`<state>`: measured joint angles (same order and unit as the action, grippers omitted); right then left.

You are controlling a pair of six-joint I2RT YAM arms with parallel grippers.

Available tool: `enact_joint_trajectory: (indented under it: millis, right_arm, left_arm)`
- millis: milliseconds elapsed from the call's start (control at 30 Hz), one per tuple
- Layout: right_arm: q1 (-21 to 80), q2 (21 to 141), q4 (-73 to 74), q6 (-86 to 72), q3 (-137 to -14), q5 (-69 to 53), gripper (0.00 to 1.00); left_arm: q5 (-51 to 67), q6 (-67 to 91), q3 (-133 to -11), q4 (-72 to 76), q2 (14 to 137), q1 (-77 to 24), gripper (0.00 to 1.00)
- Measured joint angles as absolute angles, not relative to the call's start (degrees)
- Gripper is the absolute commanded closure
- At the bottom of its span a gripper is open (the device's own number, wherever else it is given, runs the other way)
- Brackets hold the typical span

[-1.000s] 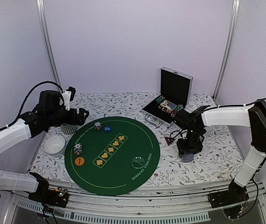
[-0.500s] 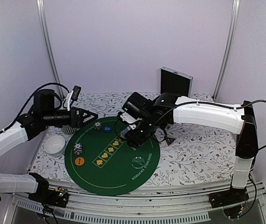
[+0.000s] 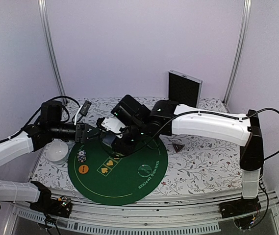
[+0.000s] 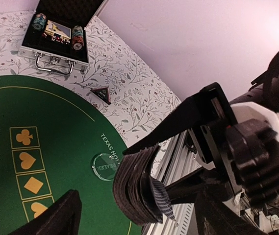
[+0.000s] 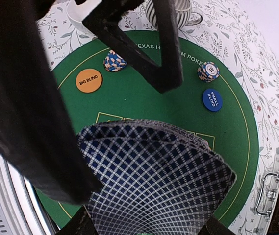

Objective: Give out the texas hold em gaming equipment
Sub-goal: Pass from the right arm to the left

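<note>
Right fingers (image 5: 21, 122): half shut, pinching the cards (image 5: 154, 181) and holding them up over the mat (image 3: 129, 186), likely for handing over.
Left fingers (image 4: 56, 218): gaping wide, holding nothing, pointing at the cards, likely to take some.

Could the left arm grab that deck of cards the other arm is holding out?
Probably yes. The left pincer is open right at the deck of cards, held above the green mat by the right pincer. Nothing stands between them, though that pincer's fingers cover part of the deck.
</note>
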<state>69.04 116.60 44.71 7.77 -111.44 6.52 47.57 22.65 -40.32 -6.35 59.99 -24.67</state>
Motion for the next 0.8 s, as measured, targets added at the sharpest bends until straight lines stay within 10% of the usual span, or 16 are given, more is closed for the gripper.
enact_joint_trajectory:
  millis: [533,800]
  right_arm:
    - [70.9,120.2,43.4,14.8,-115.6,8.7,0.49]
    - [71.0,121.0,43.5,18.2,-116.3,10.7,0.48]
  left_arm:
    - [44.7,21.4,-40.0,-6.3,63.4,-25.7,0.54]
    - [46.8,19.3,-39.6,-5.8,64.2,-26.1,1.0]
